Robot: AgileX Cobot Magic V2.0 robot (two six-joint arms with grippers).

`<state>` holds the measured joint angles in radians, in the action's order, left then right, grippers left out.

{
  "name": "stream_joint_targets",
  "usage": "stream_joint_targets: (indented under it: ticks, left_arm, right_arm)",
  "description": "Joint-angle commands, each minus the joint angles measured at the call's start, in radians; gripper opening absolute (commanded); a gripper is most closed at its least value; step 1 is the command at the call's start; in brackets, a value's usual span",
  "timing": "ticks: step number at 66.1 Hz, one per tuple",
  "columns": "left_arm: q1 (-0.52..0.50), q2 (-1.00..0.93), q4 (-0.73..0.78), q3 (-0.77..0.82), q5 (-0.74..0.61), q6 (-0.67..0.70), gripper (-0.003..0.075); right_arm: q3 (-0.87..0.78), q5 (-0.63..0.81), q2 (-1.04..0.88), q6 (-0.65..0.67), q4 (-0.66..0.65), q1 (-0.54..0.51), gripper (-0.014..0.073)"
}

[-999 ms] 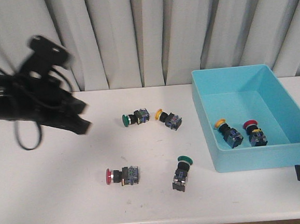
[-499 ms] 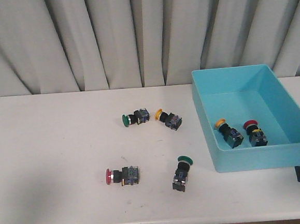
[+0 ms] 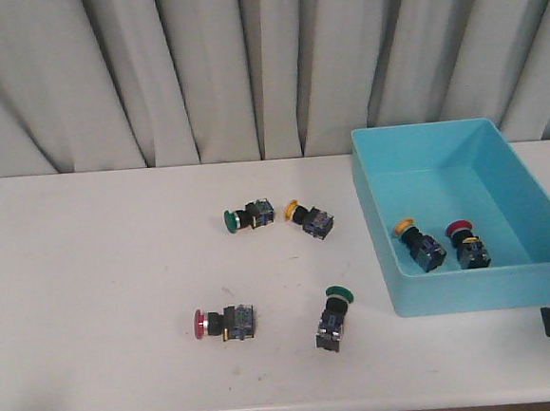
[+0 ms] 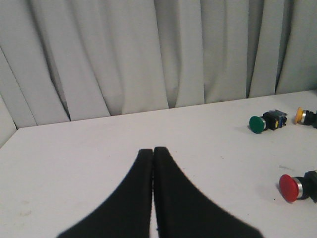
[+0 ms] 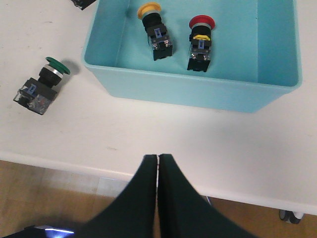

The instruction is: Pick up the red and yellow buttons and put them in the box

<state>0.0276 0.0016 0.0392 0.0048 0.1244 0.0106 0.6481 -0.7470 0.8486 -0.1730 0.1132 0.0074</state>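
Off the table's front right corner the right gripper (image 5: 157,157) hangs with fingers pressed together, empty; the left gripper (image 4: 153,150), likewise closed on nothing, sits back beyond the left edge. Neither seems committed yet. Inside the box (image 3: 384,254) lie one yellow and one red button. Outside remain one red button (image 3: 224,322), one yellow button (image 3: 308,217) and two green buttons (image 3: 247,216), loose mid-table.
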Motion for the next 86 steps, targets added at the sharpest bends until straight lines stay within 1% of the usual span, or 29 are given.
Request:
stream_joint_targets:
  ticks: [1,16,70,77,80,86]
  left_arm:
    - [0.001,-0.014,-0.018,0.005,-0.14,-0.011,-0.0008]
    - [0.001,-0.028,-0.019,0.072,-0.17,-0.011,-0.0008]
    - [0.001,-0.027,-0.019,0.071,-0.156,-0.011,-0.0008]
    - [0.001,-0.027,-0.019,0.071,-0.156,-0.011,-0.0008]
    - [0.001,-0.027,-0.019,0.071,-0.156,-0.011,-0.0008]
    - [0.001,-0.026,-0.019,0.071,-0.156,-0.011,-0.0008]
  right_arm:
    - [0.024,0.042,-0.006,-0.001,0.0,-0.003,-0.0006]
    - [0.024,0.042,-0.006,-0.001,0.0,-0.003,-0.0006]
    - [0.024,0.041,-0.006,-0.003,-0.002,-0.003,-0.0006]
    - [-0.014,0.138,-0.058,-0.019,-0.044,-0.006,-0.0006]
    - [-0.07,0.249,-0.129,-0.02,-0.06,-0.006,-0.0006]
    - [-0.204,0.415,-0.322,-0.02,-0.056,-0.006,-0.0004]
